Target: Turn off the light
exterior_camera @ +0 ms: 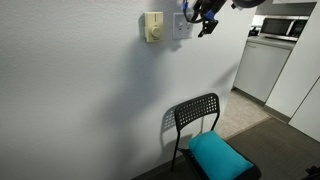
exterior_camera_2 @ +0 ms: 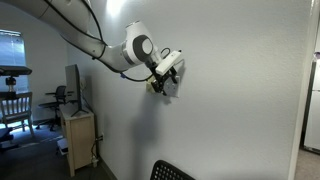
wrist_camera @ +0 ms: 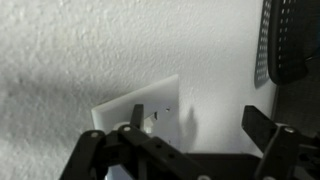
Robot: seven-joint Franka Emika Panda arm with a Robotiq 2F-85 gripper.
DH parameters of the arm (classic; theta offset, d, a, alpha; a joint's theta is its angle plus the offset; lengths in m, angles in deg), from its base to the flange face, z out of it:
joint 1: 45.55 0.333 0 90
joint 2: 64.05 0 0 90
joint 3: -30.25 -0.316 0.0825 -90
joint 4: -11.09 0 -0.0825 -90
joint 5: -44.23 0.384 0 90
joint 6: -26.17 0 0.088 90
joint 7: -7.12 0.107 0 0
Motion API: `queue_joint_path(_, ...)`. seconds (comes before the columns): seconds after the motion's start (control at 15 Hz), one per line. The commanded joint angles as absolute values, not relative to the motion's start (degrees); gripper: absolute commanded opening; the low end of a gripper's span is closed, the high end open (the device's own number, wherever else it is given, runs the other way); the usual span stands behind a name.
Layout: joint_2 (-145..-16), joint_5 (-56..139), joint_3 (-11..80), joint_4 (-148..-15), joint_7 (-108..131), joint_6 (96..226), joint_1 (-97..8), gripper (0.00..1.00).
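The light switch [exterior_camera: 181,26] is a small white wall plate, high on the white wall, just right of a cream-yellow box [exterior_camera: 153,27]. No lamp shows. My gripper [exterior_camera: 206,20] is at the plate's right edge, close to the wall. In an exterior view my gripper [exterior_camera_2: 166,72] points into the wall and hides part of the plate. In the wrist view the plate [wrist_camera: 150,108] lies tilted under my gripper [wrist_camera: 195,125]. The jaws are open and hold nothing. One fingertip sits over the plate's rockers, the other over bare wall.
A black chair [exterior_camera: 195,113] with a teal cushion [exterior_camera: 220,156] stands below against the wall; the chair also shows in the wrist view [wrist_camera: 285,40]. A kitchen counter with a microwave [exterior_camera: 285,28] is at the right. A desk and monitor [exterior_camera_2: 72,95] stand further along the wall.
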State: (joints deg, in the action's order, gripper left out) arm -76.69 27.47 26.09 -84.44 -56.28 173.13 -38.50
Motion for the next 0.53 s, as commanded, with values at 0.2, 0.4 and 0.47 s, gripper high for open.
queue_joint_path(0.2, -79.94, 30.03, 23.98, -81.33, -59.59, 176.3, -40.33, 1.0)
queue_joint_path(0.4, -80.51, 34.5, 22.4, -81.07, -62.34, 175.91, -41.14, 1.0)
queue_joint_path(0.47, -80.82, 35.71, 22.03, -80.71, -63.23, 175.47, -41.26, 1.0)
